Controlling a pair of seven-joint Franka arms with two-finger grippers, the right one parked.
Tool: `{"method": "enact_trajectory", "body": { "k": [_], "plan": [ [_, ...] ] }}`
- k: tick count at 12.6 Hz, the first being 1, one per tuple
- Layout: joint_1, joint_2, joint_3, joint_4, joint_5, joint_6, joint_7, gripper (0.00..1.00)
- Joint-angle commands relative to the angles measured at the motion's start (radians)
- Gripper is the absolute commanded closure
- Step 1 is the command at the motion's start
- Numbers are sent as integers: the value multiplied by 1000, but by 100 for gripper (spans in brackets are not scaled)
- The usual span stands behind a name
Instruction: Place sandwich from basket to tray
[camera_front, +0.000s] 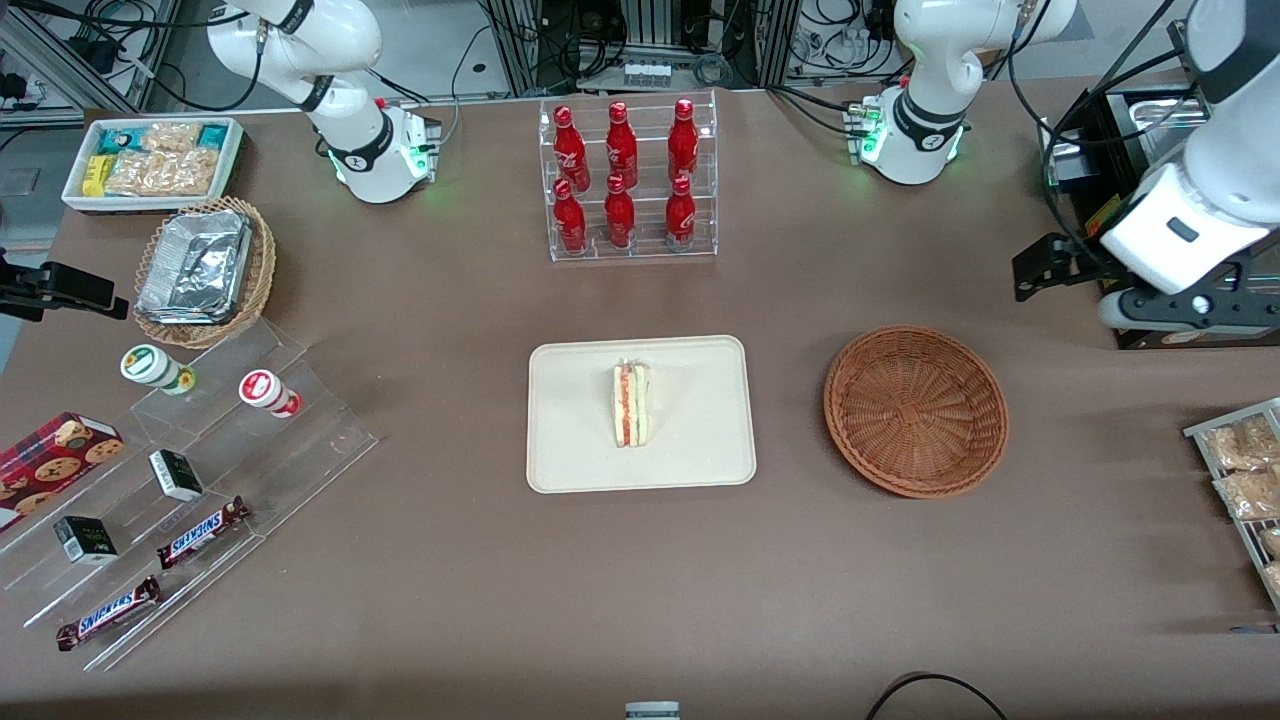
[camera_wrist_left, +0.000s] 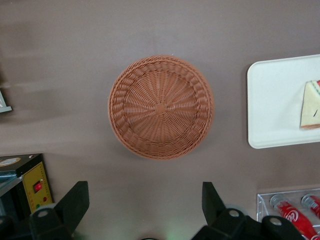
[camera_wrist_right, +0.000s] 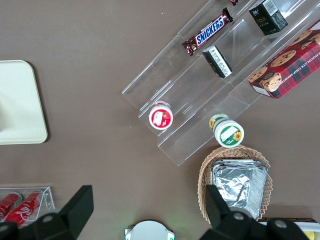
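the sandwich (camera_front: 632, 404) is seen lying on the tray (camera_front: 580, 460), near the middle of the front frame, with its cut edge of red, orange and green layers turned up. the basket (camera_front: 915, 411) is seen empty, right of centre in that frame, apart from the tray on the brown surface (camera_front: 640, 600). the task is judged done, or all but done.

the gripper (camera_wrist_left: 145, 210) is held high above the surface at the working arm's end, close to the right edge of the front frame, with its fingers (camera_wrist_left: 75, 202) spread wide and nothing between them; the basket is looked down on from it.

the sandwich is judged to be light and soft: the bread would be dented by a hard squeeze, and the layers could slide apart if it were pinched across the filling. were it to be lifted again, it would best be taken by the two flat bread faces, near the thick middle of the wedge, with a gentle closing force. the thin corners are judged likely to tear or fold.
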Motion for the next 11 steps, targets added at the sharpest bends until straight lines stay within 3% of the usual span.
{"method": "enact_trajectory", "body": {
  "k": [1, 3, 5, 11],
  "plan": [
    [-44, -56, 123, -54, -85, 3, 147, 0],
    [-44, -44, 130, -30, -69, 8, 126, 0],
    [-45, -6, 114, 27, 0, 8, 54, 0],
    [-44, -7, 80, 32, 39, -9, 15, 0]
  ]
}}
